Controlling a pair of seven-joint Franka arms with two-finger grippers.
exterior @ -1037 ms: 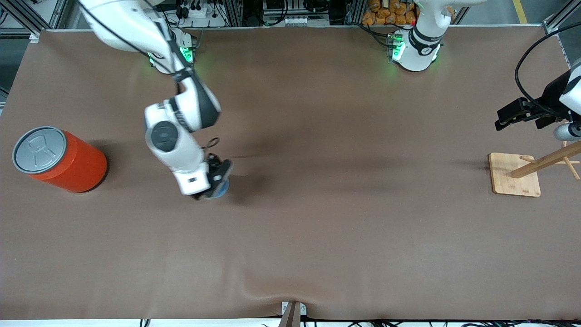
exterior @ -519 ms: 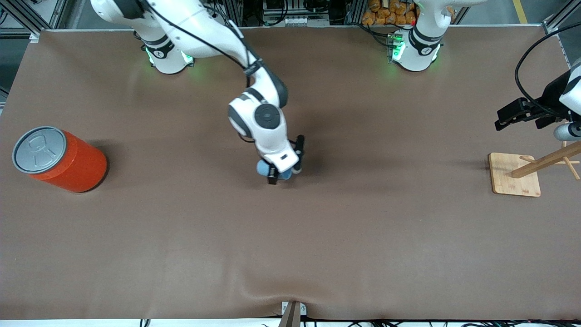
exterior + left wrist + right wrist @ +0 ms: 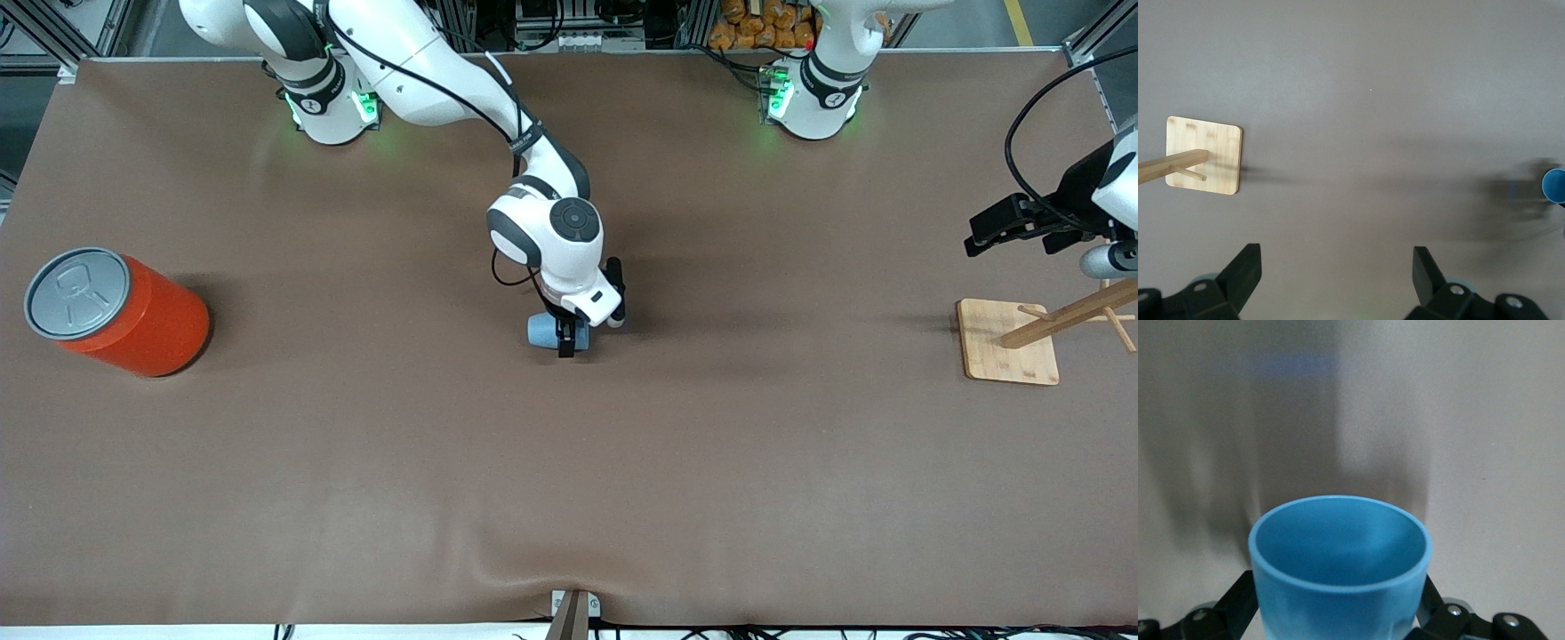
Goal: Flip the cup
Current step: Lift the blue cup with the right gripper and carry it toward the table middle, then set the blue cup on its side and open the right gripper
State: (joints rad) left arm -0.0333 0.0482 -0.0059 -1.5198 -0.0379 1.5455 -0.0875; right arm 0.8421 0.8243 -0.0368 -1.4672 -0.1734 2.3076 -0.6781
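The light-blue cup (image 3: 544,331) (image 3: 1338,573) is over the middle of the table, tipped onto its side. My right gripper (image 3: 582,327) (image 3: 1338,587) is wide open around it, one black finger on each side. The right wrist view looks into its darker blue mouth, which faces the wrist camera, with bare table past it. My left gripper (image 3: 978,236) (image 3: 1337,257) hangs open and empty over the left arm's end of the table, above the wooden stand. The left wrist view catches the cup's rim (image 3: 1555,185) at its edge.
A big orange can (image 3: 124,316) with a grey lid stands at the right arm's end of the table. A wooden peg stand (image 3: 1009,342) (image 3: 1205,157) on a square base sits at the left arm's end.
The right arm has swung from near the orange can toward the table's middle, carrying the cup and turning its wrist. The left arm has barely moved.
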